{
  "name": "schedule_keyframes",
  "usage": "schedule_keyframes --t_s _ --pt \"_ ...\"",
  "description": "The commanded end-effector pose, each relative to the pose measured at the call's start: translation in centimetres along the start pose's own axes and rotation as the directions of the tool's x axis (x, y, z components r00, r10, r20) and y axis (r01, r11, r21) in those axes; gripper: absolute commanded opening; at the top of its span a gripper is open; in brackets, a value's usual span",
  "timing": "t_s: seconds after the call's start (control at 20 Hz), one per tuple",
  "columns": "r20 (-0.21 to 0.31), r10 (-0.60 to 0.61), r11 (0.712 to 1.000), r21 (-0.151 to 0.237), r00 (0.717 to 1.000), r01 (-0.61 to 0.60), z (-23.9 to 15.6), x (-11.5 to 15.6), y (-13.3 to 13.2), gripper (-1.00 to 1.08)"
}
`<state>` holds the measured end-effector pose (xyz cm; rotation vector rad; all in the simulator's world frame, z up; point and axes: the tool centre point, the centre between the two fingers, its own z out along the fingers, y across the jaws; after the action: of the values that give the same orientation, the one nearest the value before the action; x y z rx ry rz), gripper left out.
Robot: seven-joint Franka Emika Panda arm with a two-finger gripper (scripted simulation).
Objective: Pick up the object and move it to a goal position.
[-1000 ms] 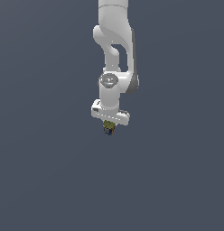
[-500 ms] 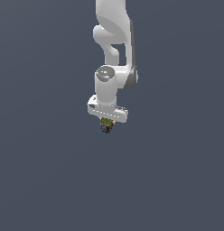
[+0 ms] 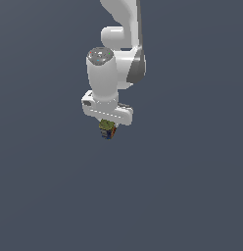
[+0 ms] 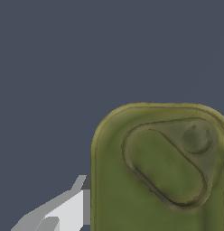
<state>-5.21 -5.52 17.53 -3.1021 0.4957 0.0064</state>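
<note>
The small tin can hangs under the white hand of my arm in the exterior view. Its olive-green top and a bit of dark blue label show there. My gripper is shut on the can and holds it in mid-air against the plain grey background. In the wrist view the olive-green top of the can, with its pull tab, fills much of the picture. One white finger presses against the can's side. The other finger is out of the picture.
Only a flat dark grey-blue background shows around the arm. No table edge, goal marker or other object is in view.
The arm has swung the hand and the held can a little toward the exterior view's left and upward. The wrist has tilted. The grip on the can is unchanged.
</note>
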Motion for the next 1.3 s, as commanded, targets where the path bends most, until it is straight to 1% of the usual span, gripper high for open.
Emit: schedule_keyframes --t_s 0.0,0.7,1.25 --pt "-0.004 0.0 1.0 0.001 1.0 0.0 -2.7 0.9 0.7 -1.0" --pt "-0.004 0.0 1.0 0.0 1.0 0.0 -16.0 5.5 4.5 -1.0" --pt "-0.004 -0.001 1.0 0.0 1.0 0.001 -23.6 8.4 6.6 -1.0"
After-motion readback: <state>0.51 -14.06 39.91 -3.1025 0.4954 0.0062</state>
